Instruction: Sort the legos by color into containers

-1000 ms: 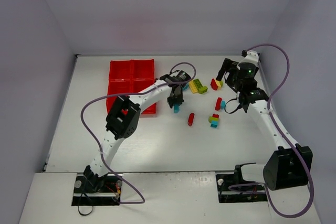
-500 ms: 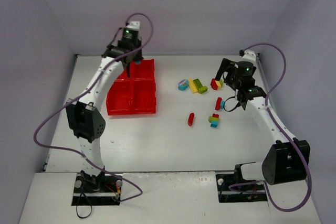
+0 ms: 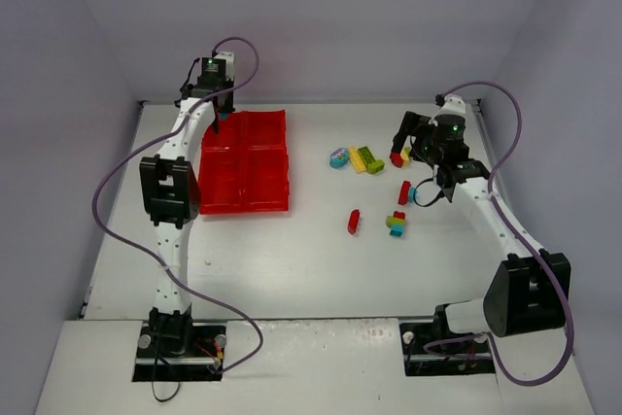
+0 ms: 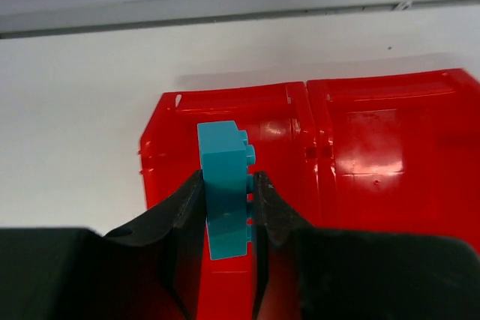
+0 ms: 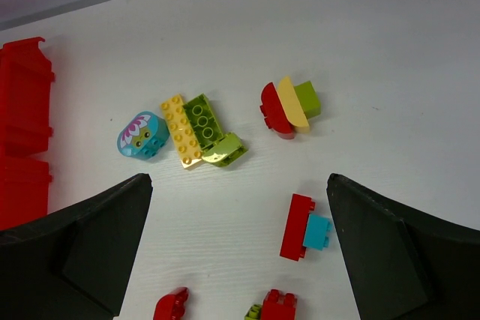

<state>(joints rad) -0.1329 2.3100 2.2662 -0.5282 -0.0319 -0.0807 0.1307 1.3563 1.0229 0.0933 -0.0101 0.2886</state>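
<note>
Worktop's (image 3: 292, 259) far-left corner: cyan brick (image 4: 223, 157), clamped in left claw (image 4: 227, 179), has been carried over tray (image 4: 367, 148) compartment, release judged due; right claw (image 5: 238, 185) held wide.

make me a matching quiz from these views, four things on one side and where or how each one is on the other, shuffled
Things:
1. cyan brick
2. right hand
3. yellow and green clump
4. red tray

Place or state:
a. lying on the table beside the printed cyan brick
b. clamped in the left hand
c. open, holding nothing
d. below the held brick, at the far left of the table

Pairs: 1-b, 2-c, 3-a, 4-d
</note>
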